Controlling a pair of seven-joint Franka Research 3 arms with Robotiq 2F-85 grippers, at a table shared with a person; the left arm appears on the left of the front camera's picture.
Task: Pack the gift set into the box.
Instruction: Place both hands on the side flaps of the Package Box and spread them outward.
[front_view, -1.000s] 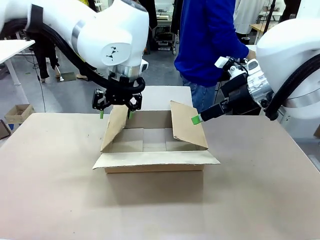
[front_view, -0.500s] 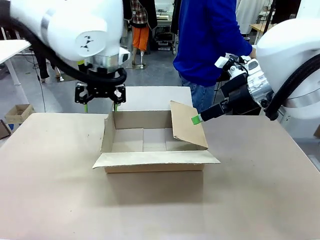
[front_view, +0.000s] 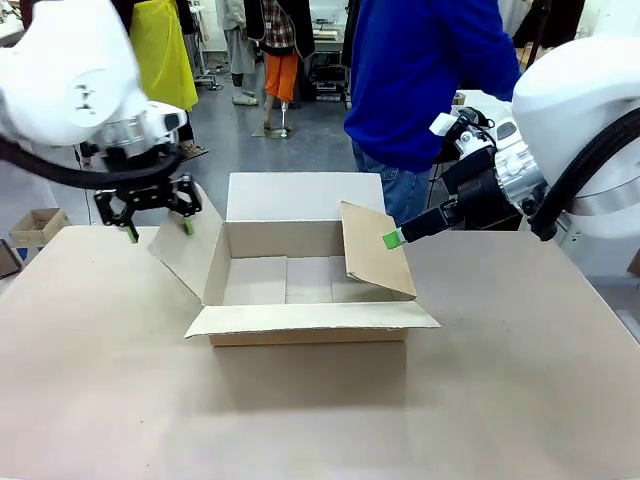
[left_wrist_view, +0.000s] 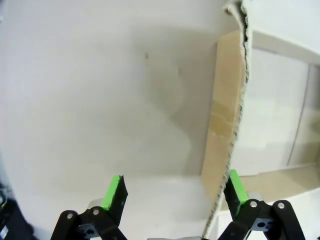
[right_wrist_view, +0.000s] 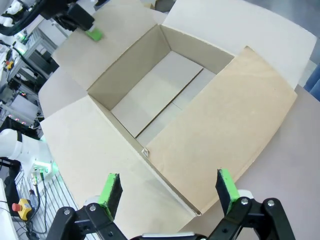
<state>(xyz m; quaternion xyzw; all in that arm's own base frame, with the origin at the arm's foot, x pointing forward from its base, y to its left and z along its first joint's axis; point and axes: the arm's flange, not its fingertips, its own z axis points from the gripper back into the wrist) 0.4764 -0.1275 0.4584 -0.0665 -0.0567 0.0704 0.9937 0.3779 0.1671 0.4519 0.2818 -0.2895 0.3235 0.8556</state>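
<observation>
My left gripper (front_view: 160, 230) hangs with its jaws wide. In the left wrist view the corrugated edge of the left flap (left_wrist_view: 235, 125) runs up between the green pads, close against one of them; I cannot tell whether it touches. In the front view that flap is splayed outward and up, away from the opening, with the gripper just above its outer edge.

My right gripper (right_wrist_view: 168, 192) is also spread wide and grips nothing. Past its pads lies the broad brown face of the right flap (right_wrist_view: 225, 130), which leans inward over the opening. In the front view one green fingertip shows over that flap's outer face, near its folded side.

The box (front_view: 310, 335) sits in the middle of the table (front_view: 500, 400), open side up. Taking its centre as the dial, the left gripper is at about 10 o'clock and the right at about 2. The near flap (front_view: 310, 318) lies folded out toward 6 o'clock, and the far flap (front_view: 305, 195) stands at 12. A person in a blue top (front_view: 420, 80) stands beyond it, between 12 and 1 o'clock.
</observation>
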